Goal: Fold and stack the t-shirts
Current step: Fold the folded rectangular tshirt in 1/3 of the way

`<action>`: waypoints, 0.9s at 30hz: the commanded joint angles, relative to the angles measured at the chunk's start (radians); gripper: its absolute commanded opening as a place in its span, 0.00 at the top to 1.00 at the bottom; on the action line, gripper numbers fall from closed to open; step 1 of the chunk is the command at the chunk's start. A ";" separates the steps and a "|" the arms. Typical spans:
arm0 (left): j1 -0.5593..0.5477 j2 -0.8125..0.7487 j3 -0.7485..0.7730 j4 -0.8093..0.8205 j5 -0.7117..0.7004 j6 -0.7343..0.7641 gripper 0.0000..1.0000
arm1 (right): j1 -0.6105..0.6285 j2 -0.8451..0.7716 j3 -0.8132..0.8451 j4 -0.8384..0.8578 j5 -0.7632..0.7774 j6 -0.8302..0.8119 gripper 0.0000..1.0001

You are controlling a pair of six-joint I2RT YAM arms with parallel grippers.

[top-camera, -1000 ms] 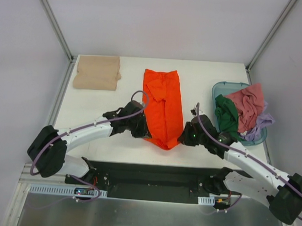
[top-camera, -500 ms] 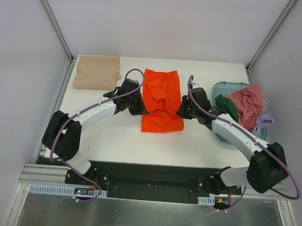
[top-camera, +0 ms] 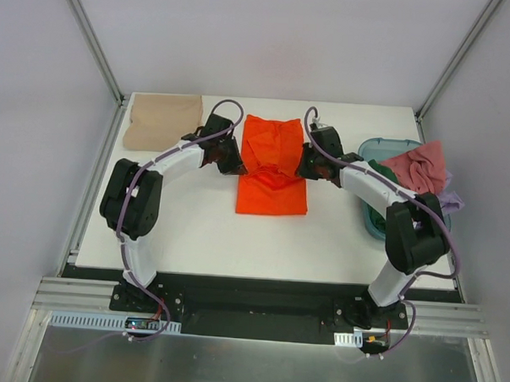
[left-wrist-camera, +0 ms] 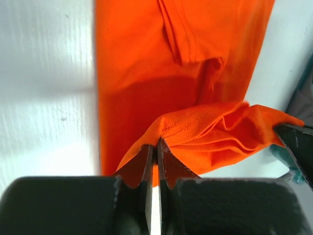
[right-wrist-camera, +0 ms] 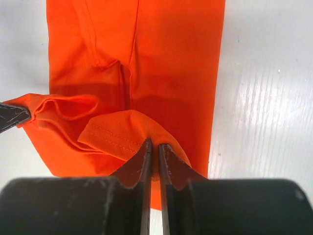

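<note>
Risk, lost corner: the orange t-shirt [top-camera: 272, 187] is carried only by two small pinches at its hem corners. If either bite is judged too shallow, a corner could slip out and the fold would land skewed.
Risk, uneven travel: if one hand is taken farther than the other, the hem would be laid slanted across the layer beneath.
Risk, drag: if the hem is carried too low, the lower layer could be pulled along the worktop [top-camera: 194, 231] and wrinkled.
Orange t-shirt, near end: a narrow strip at the middle of the worktop, doubled over, with its folded edge nearest the arm bases.
Left hand [top-camera: 236, 163]: the fingers are pressed together on the left hem corner. In the left wrist view the stitched hem is seen bunching out from the tips [left-wrist-camera: 156, 147].
Right hand [top-camera: 305, 166]: it is clamped likewise on the right hem corner, and the cloth is seen curling out of the tips [right-wrist-camera: 154, 146].
Shirt against hands: the hem sags between the two hands, while the flat layer lies below and beyond the fingertips.
Tan t-shirt [top-camera: 163, 123]: it is folded at the far left corner, well apart from the left hand. Stacking is judged not yet done.
Teal tub [top-camera: 377, 150]: it sits at the right edge, heaped with a pink garment [top-camera: 419, 163] and a lilac garment [top-camera: 452, 201].
</note>
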 commanded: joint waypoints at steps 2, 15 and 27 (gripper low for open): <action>0.034 0.072 0.093 -0.010 0.047 0.041 1.00 | -0.026 0.075 0.098 0.070 -0.049 -0.018 0.90; 0.074 0.182 0.174 -0.023 0.100 0.053 0.61 | -0.060 0.216 0.178 0.080 -0.070 -0.001 0.65; 0.044 -0.160 -0.114 -0.019 0.044 0.027 0.01 | -0.007 -0.043 -0.014 0.023 -0.165 -0.038 0.04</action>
